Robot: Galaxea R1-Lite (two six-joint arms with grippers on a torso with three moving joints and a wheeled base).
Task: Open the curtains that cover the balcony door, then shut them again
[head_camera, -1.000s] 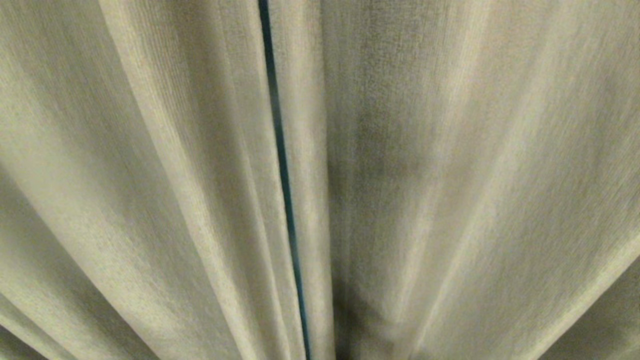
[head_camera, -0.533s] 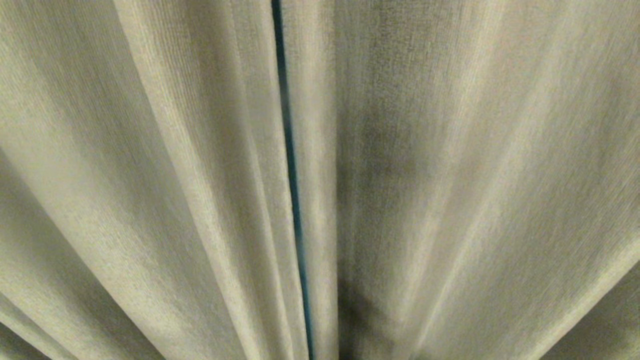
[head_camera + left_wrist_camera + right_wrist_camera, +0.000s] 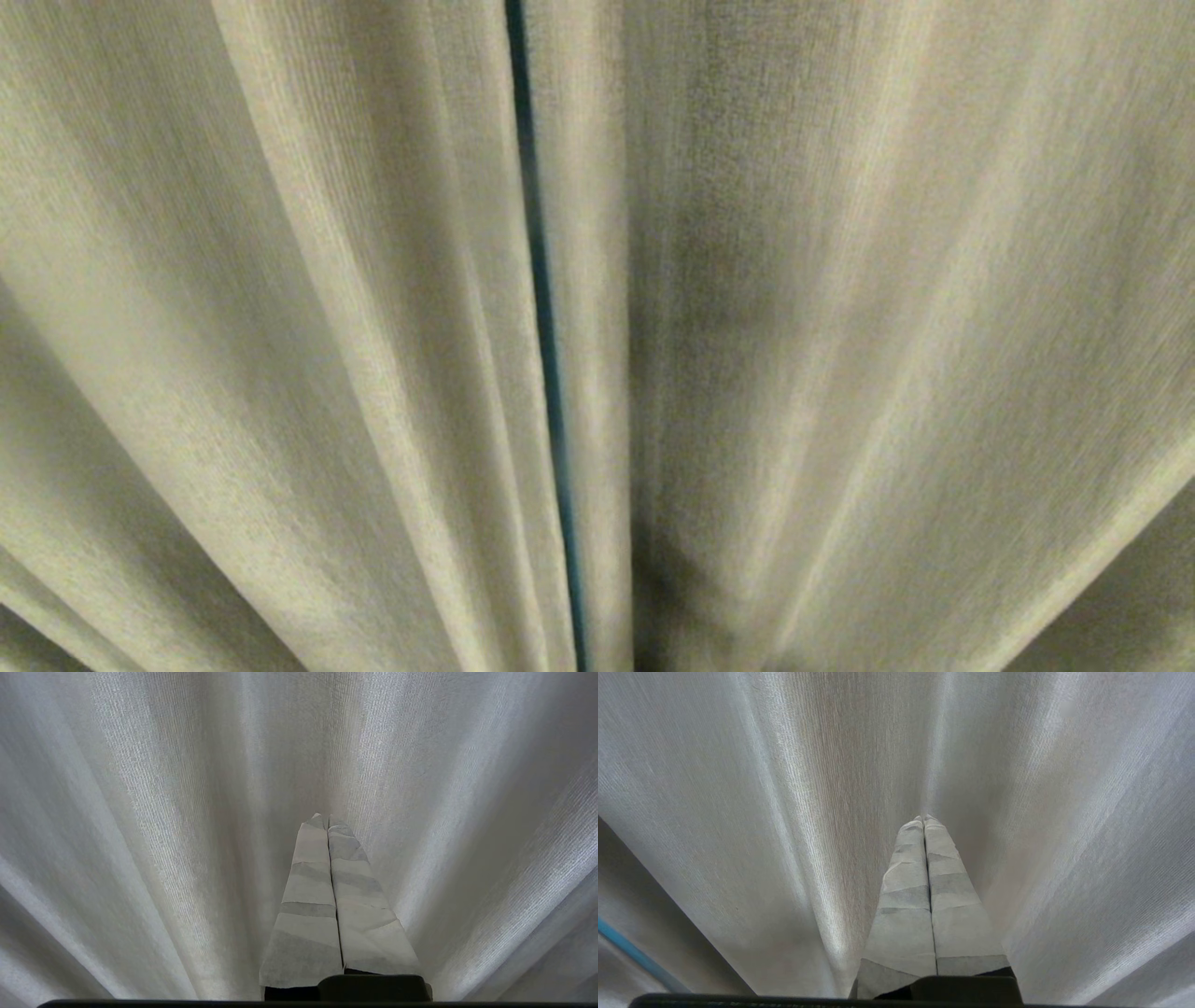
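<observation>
no readable text, labels, numbers or signs anywhere

Each gripper, left gripper (image 3: 328, 817) and right gripper (image 3: 923, 818), has tapered fingers wrapped in pale grey-white tape, on a black base.

Left pincer (image 3: 327, 817), tape-wrapped fingers (image 3: 308, 896) pressed together, tips at the folded curtains (image 3: 163, 812).

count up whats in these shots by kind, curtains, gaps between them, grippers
curtain panels: 2, left curtain panel and right curtain panel, both drawn
gap between them: 1, a thin dark slit
grippers: 2, left gripper and right gripper, each shut and empty, tips up against the fabric
total: 5
</observation>
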